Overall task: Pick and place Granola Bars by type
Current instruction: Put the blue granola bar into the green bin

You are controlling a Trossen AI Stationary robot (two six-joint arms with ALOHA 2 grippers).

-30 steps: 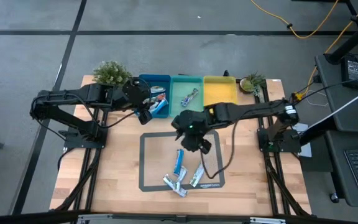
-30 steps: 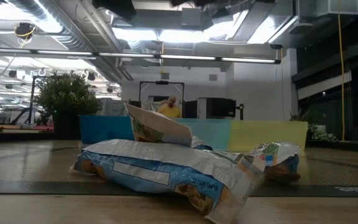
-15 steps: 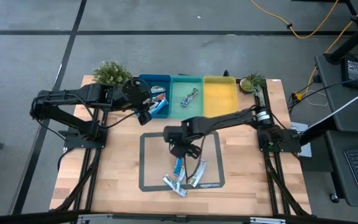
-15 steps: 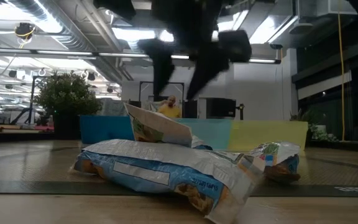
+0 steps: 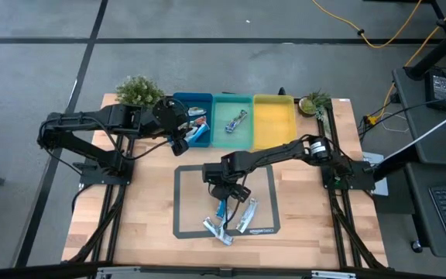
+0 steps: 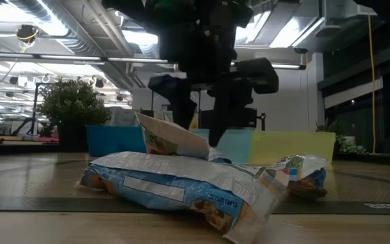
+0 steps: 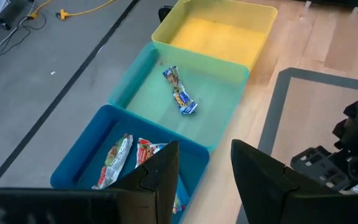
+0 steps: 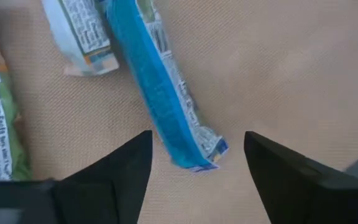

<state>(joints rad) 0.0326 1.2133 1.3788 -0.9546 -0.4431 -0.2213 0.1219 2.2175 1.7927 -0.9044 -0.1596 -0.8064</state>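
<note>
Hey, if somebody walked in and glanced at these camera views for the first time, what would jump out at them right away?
First, the right gripper, open and low over the taped rectangle mid-table, its fingers straddling the end of a blue granola bar. Next, the row of blue bin, teal bin and yellow bin at the table's far edge. The left gripper waits open beside the blue bin.

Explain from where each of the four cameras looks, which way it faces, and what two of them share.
High view: above the table, facing straight down; both arms show, right gripper over the blue bar.
Low view: at table height, facing the bins; the right gripper hangs above the bars.
Left wrist view: on the left arm, facing the teal bin; its open fingers show.
Right wrist view: on the right arm, facing down; open fingers straddle the blue bar.
Shared: high and right wrist views both show that bar.
</note>
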